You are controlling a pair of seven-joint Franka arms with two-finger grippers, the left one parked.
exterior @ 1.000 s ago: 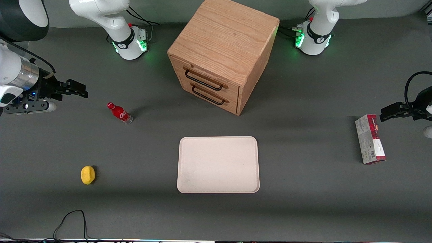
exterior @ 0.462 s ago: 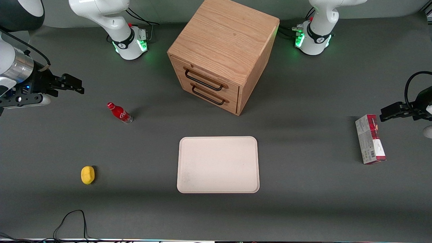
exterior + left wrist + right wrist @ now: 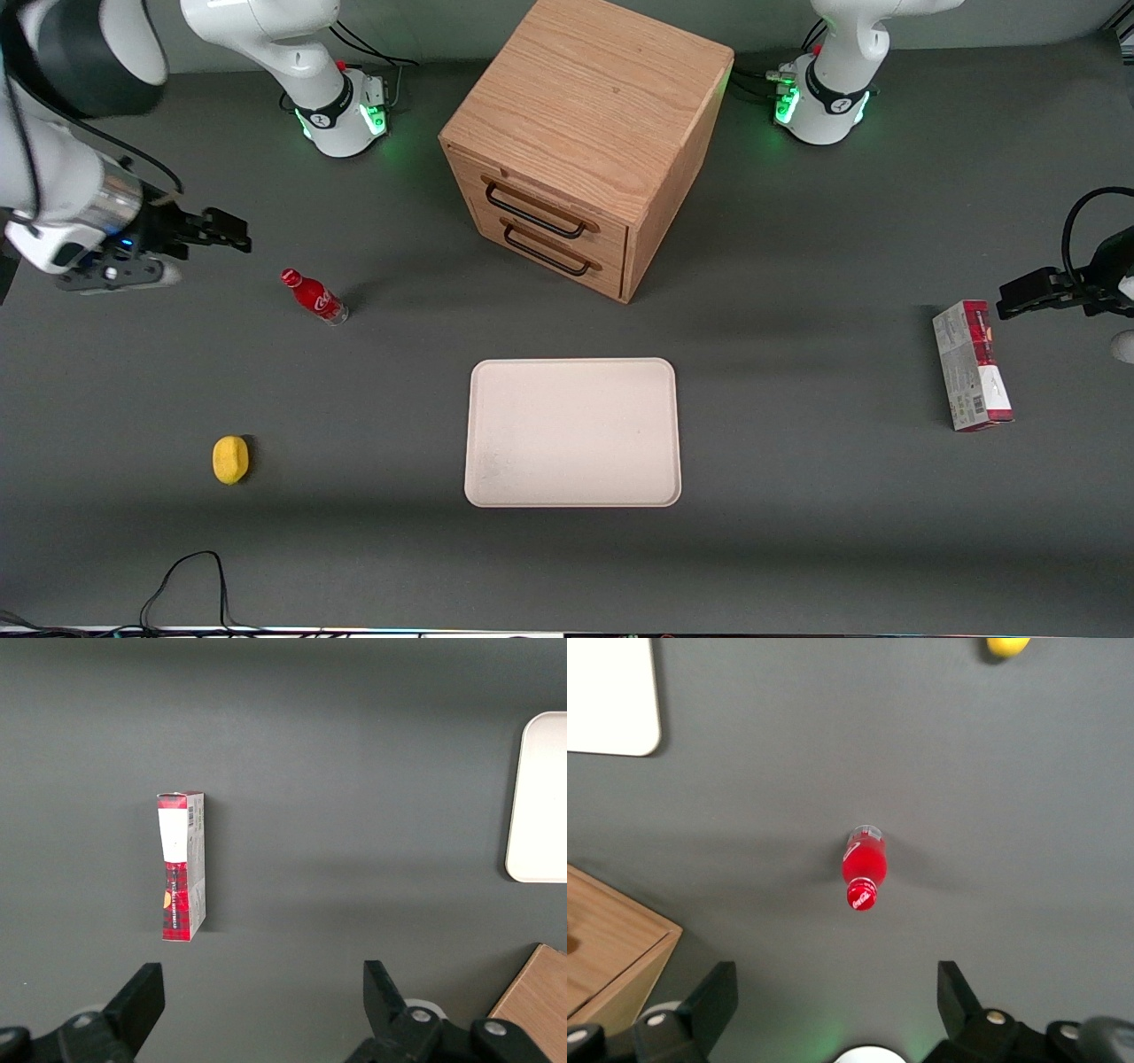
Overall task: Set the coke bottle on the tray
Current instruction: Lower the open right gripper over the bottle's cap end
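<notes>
The coke bottle [image 3: 314,297], small and red with a red cap and clear base, stands on the grey table toward the working arm's end; it also shows in the right wrist view [image 3: 863,868]. My right gripper [image 3: 232,236] is open and empty, above the table, a little farther from the front camera than the bottle and apart from it; in the right wrist view the gripper [image 3: 837,992] has its fingers spread wide with nothing between them. The cream-white tray [image 3: 572,431] lies flat near the table's middle, nearer the front camera than the wooden cabinet; its corner shows in the right wrist view [image 3: 620,704].
A wooden two-drawer cabinet [image 3: 585,142] stands in the middle, farther from the front camera than the tray. A yellow lemon-like object [image 3: 230,459] lies nearer the front camera than the bottle. A red-and-grey carton [image 3: 971,365] lies toward the parked arm's end.
My right gripper has moved sideways toward the bottle and the table's middle, after drawing back slightly. The bottle and tray have not moved.
</notes>
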